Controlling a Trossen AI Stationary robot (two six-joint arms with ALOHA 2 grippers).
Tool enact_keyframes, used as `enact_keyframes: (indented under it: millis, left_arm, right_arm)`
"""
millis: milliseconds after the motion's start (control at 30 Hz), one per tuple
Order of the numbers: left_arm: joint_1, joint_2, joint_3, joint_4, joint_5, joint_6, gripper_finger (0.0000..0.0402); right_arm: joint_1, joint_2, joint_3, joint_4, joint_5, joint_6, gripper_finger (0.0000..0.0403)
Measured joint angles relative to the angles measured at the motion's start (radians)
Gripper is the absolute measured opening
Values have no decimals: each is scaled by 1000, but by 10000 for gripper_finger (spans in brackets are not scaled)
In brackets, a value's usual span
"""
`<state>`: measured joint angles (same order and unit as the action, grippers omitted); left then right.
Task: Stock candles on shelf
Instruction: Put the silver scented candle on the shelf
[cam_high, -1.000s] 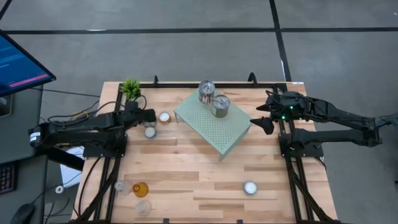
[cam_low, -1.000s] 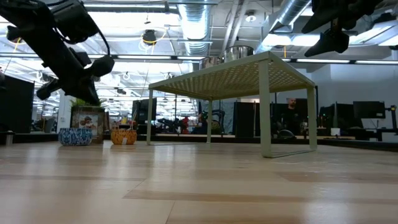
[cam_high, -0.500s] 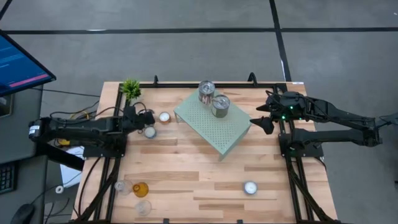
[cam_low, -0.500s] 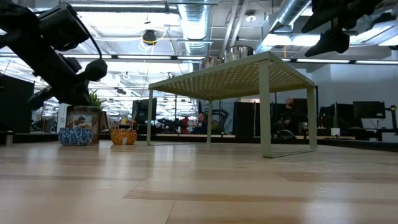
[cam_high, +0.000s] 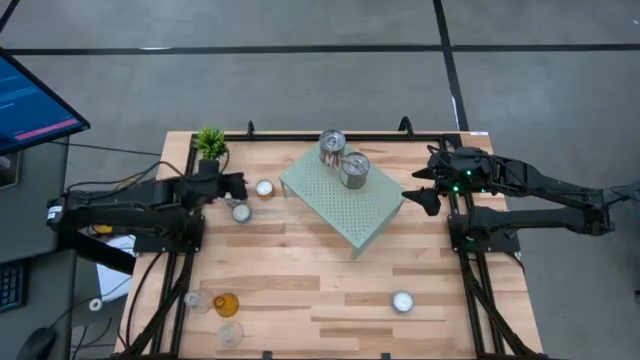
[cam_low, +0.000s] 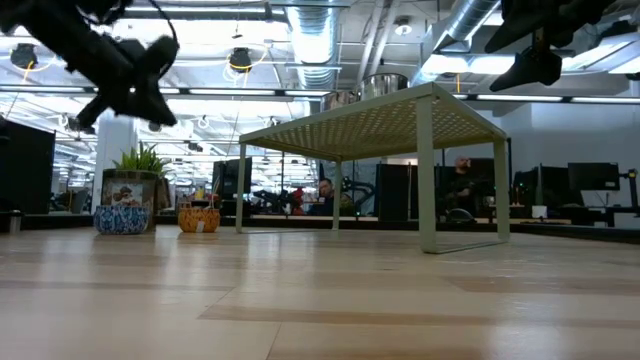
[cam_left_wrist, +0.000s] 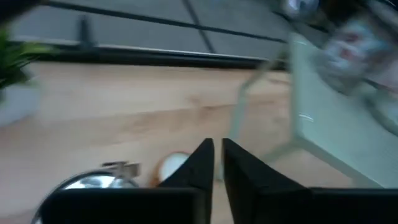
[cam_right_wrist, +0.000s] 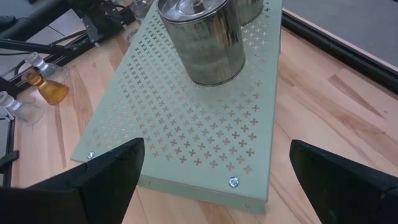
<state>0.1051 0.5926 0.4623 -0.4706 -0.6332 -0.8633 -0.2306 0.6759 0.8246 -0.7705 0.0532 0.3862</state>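
Two silver tin candles (cam_high: 343, 159) sit on the mint-green shelf (cam_high: 345, 200) at its far end, a tealight (cam_high: 264, 187) and a third tin (cam_high: 241, 211) just left of it. Left gripper (cam_high: 234, 186) hovers over them, fingers nearly together, holding nothing. Right gripper (cam_high: 425, 190) waits wide open, empty, beside the shelf's right edge

Left wrist view blurred, silver tin (cam_left_wrist: 87, 186) cut off, 2nd tin (cam_right_wrist: 249, 9) cropped

no readable text, labels, brands or numbers on anything
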Motion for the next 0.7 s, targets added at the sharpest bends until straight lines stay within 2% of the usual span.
enact_keyframes:
  millis: [167,300,400,567,700]
  left_arm:
    - [1,-16,108,86,192,139,104]
    - [0,-9,156,401,293,319,178]
    - [1,11,176,619,332,381,236]
    - [1,48,256,631,439,389,311]
    - [1,85,350,549,526,389,342]
  right_arm:
    - [0,0,0,0,0,-3,390]
    - [0,0,0,0,0,-16,390]
    - [0,0,0,1,0,-20,390]
    - [0,0,0,1,-2,-20,390]
    - [0,0,0,1,-4,-20,390]
